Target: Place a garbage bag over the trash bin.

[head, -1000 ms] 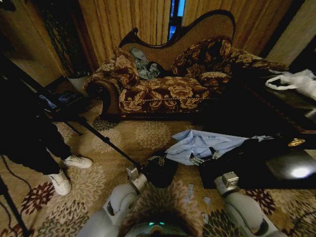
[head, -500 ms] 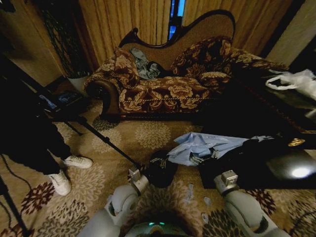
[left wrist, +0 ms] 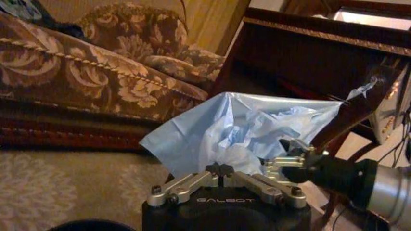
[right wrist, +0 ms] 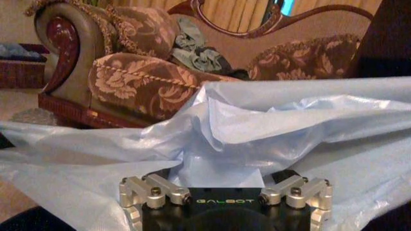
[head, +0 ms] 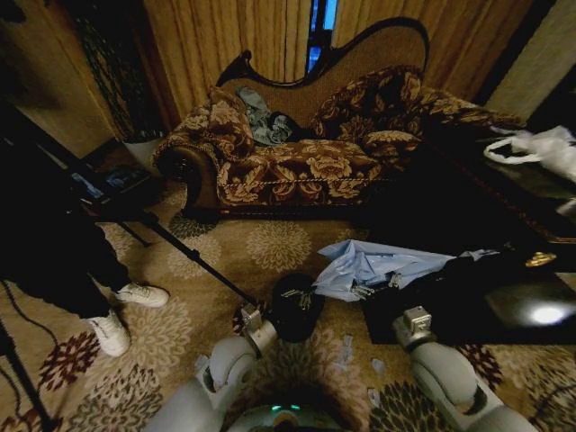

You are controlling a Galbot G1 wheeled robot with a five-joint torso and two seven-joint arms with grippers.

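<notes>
Garbage bag (right wrist: pixel 257 130) behind right gripper's (right wrist: pixel 224 180) fingers; trash bin (head: pixel 297 308) dim.

Living room: chaise sofa (head: pixel 306 144), carpet (head: pixel 270 247)

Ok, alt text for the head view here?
Both grippers, left and right, are at a pale blue bag beside a black bin on patterned carpet, with a floral sofa behind.

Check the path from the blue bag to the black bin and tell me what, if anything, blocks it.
Nothing visible blocks it. The garbage bag hangs just beside the trash bin, with bare carpet around the bin. The left tool sits over the bin's mouth and the right tool is at the bag's lower edge.
</notes>
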